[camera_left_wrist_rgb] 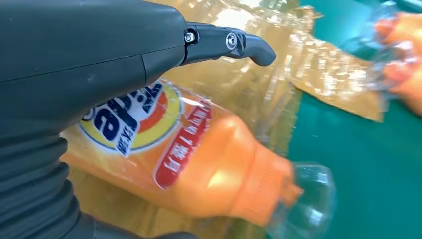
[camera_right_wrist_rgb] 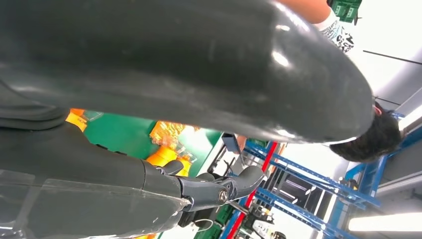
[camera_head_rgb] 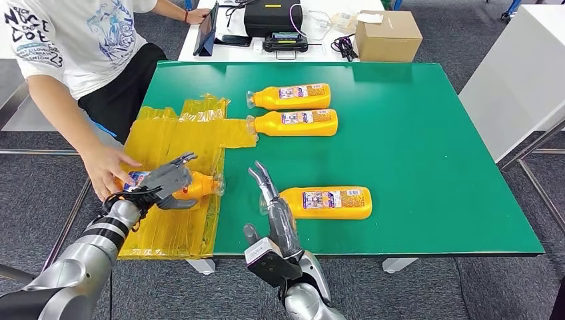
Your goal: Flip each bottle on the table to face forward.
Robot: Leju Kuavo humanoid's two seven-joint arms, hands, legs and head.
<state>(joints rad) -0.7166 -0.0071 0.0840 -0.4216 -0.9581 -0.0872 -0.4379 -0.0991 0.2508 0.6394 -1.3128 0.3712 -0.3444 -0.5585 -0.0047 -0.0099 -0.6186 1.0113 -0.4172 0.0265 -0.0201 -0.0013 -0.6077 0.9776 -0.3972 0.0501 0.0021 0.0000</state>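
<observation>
Four orange bottles with clear caps lie on their sides. Two are at the back of the green table (camera_head_rgb: 413, 153), one bottle (camera_head_rgb: 291, 97) behind the other bottle (camera_head_rgb: 296, 123), white labels up. A third bottle (camera_head_rgb: 326, 202) lies near the front edge. My right hand (camera_head_rgb: 273, 207) is open in the air, well above the table near its cap end, fingers stretched forward. The fourth bottle (camera_head_rgb: 196, 187) lies on the yellow plastic sheet (camera_head_rgb: 166, 140), and my left hand (camera_head_rgb: 163, 181) is open around it, thumb at its near side and fingers over the top. Its round front logo shows on the bottle (camera_left_wrist_rgb: 174, 164) in the left wrist view.
A person stands at the table's left, one hand (camera_head_rgb: 106, 170) at the base of the bottle on the yellow sheet. A white table behind carries a cardboard box (camera_head_rgb: 388, 35), a black case (camera_head_rgb: 272, 17) and cables. A white cabinet (camera_head_rgb: 520, 80) stands to the right.
</observation>
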